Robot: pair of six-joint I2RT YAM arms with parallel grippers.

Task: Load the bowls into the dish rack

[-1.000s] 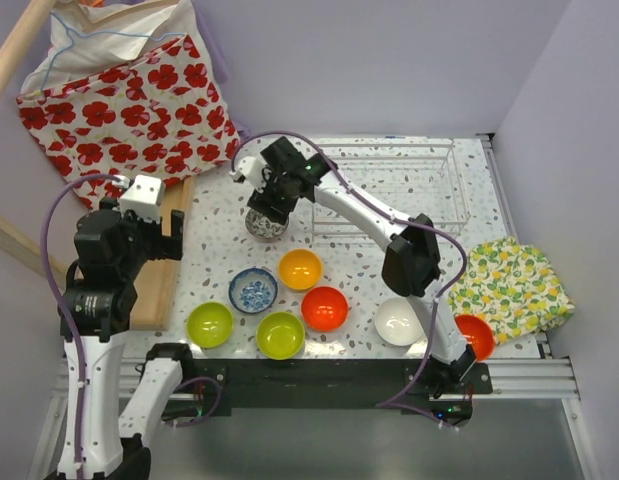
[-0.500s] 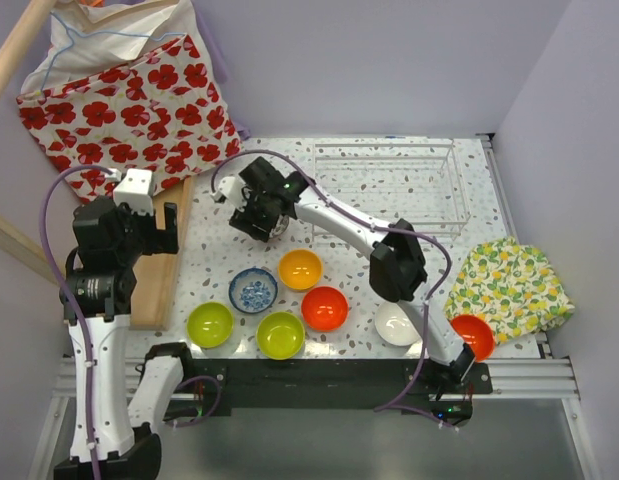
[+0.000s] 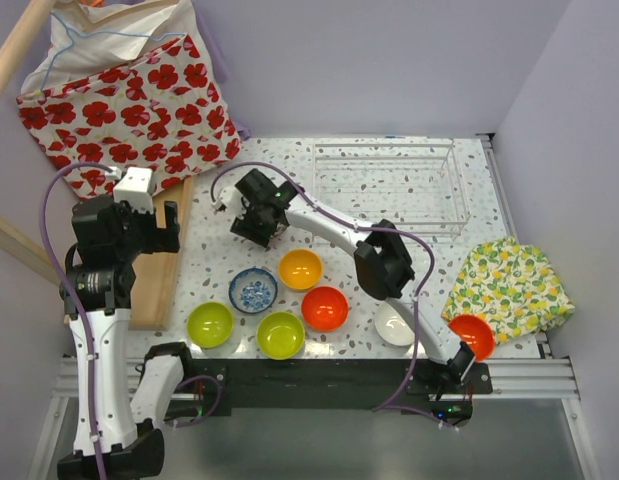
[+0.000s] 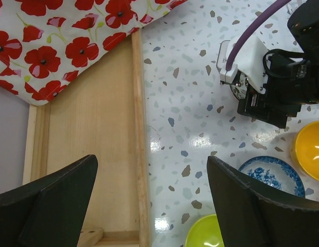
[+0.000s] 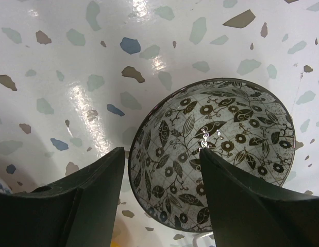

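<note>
Right gripper [image 5: 162, 153] straddles the grey-patterned bowl's [image 5: 231, 128] rim, jaws apart (not clamped). Left gripper [image 4: 151, 160] hangs open and empty over the wooden tray's [image 4: 87, 128] right edge.

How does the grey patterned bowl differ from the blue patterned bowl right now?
The grey bowl has a dark leaf-and-flower print; the blue bowl has a blue print. The grey bowl sits farther back with the right claw open astride its rim; the blue bowl sits free beside the yellow bowl. Both stand upright on the table.

No legible text, label, number; none readable
</note>
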